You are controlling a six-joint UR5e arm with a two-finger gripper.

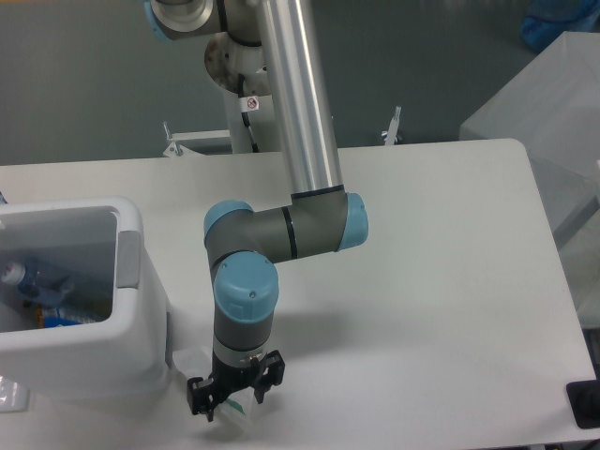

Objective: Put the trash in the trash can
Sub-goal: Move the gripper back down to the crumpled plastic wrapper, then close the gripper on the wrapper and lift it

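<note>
The white boxy trash can stands at the left of the table, with a grey panel on its right side. The crushed clear bluish bottle lies inside it. The crumpled white wrapper with green marks lies on the table near the front edge, just right of the can. My gripper points down at a tilt over the wrapper. Its black fingers are spread apart, one on each side of the wrapper. The arm's wrist hides part of the wrapper.
A bit of clear plastic shows at the front left, beside the can. A black object sits past the table's right edge. A translucent box stands at the back right. The table's front edge is close below the gripper.
</note>
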